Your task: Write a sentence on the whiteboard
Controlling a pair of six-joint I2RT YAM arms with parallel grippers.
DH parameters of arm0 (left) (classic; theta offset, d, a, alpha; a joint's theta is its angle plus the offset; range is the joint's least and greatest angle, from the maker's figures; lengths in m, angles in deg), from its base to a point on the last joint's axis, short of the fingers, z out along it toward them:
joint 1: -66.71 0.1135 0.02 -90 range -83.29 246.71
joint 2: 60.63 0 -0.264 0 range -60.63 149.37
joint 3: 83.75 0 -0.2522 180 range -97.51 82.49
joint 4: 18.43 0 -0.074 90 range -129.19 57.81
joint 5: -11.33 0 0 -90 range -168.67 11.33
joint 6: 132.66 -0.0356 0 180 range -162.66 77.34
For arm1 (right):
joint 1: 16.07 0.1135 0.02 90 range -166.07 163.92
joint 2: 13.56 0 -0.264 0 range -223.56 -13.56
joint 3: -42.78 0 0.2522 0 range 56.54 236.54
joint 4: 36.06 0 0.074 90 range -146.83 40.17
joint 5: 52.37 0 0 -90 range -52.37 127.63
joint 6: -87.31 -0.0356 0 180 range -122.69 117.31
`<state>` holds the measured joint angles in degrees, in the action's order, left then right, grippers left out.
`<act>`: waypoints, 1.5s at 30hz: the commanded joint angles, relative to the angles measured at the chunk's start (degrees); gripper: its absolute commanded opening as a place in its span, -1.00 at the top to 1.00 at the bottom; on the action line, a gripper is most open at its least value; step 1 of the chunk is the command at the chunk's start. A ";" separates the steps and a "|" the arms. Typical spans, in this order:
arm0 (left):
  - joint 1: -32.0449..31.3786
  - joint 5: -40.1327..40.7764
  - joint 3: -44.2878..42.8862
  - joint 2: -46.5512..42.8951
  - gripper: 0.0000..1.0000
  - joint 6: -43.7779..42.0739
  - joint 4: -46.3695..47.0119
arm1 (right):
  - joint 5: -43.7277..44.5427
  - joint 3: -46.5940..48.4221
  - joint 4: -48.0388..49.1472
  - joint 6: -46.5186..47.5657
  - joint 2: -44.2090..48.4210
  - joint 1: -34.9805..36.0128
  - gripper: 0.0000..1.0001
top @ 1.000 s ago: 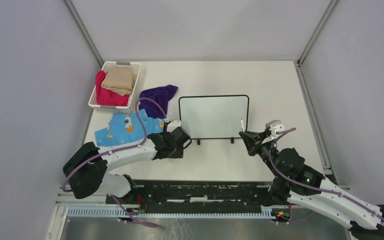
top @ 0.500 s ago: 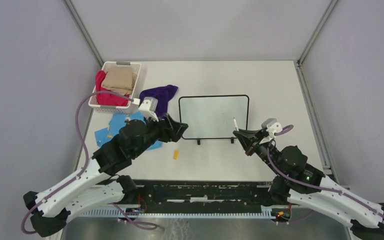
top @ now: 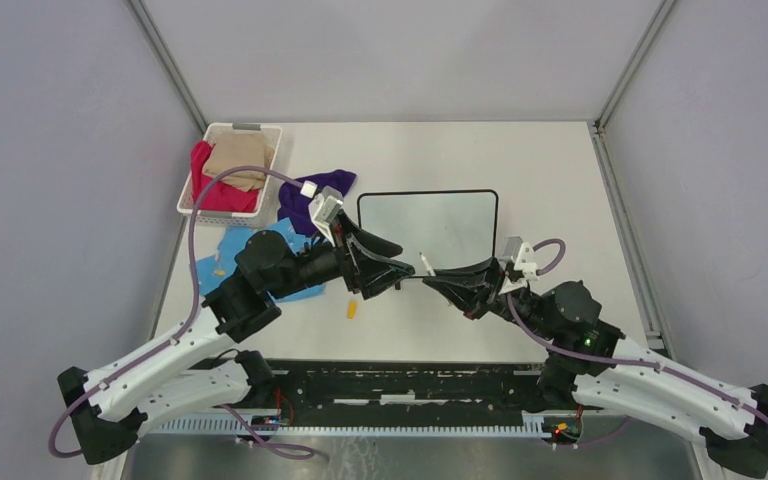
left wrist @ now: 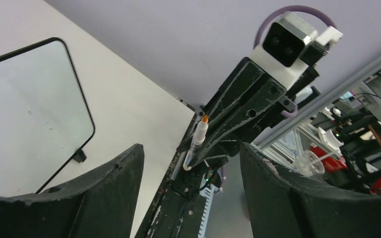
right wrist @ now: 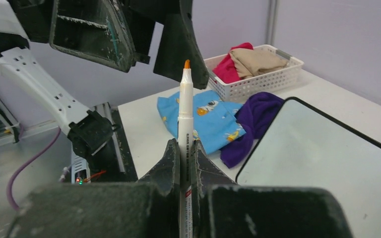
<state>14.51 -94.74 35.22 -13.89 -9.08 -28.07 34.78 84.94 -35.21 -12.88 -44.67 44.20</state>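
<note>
Right gripper (right wrist: 183, 147) is clamping an uncapped orange-tipped marker (right wrist: 185, 99), tip pointing upward; left gripper's jaws are standing wide and empty just beside it. Whiteboard (top: 428, 232) is sitting on the table (top: 560, 180) just beyond both.

A white plastic lattice basket (top: 218, 218) is sitting at the far left of the white tabletop (top: 550, 180), holding a crumpled red cloth (top: 210, 190) with a folded beige cloth (top: 235, 158) on top. Beside the basket, a crumpled purple cloth (right wrist: 258, 111) is lying against a light-blue cloth printed with cartoon figures (right wrist: 208, 119). A small yellow-orange cylindrical piece (top: 352, 309) is lying on the bare tabletop nearer the front edge.
</note>
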 commanded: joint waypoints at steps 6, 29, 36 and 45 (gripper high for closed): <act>0.00 -9.94 -1.56 2.60 -0.44 2.28 11.29 | -7.78 3.85 12.17 -4.63 -4.59 0.20 1.00; 0.00 -11.04 -1.82 3.98 0.92 3.15 10.12 | -8.80 4.90 12.64 -5.76 -7.20 0.24 1.00; 0.00 0.72 -0.54 -1.18 0.96 4.52 11.88 | -5.89 4.16 14.79 -8.15 -5.27 0.24 0.16; 0.00 15.19 2.22 -4.59 0.97 15.48 26.78 | 2.38 -0.16 33.94 -16.32 -3.43 0.10 -0.43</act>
<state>14.51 -86.85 36.75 -18.76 -1.26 -12.27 33.90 84.94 -14.54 -24.40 -46.79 44.20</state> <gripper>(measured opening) 0.060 0.688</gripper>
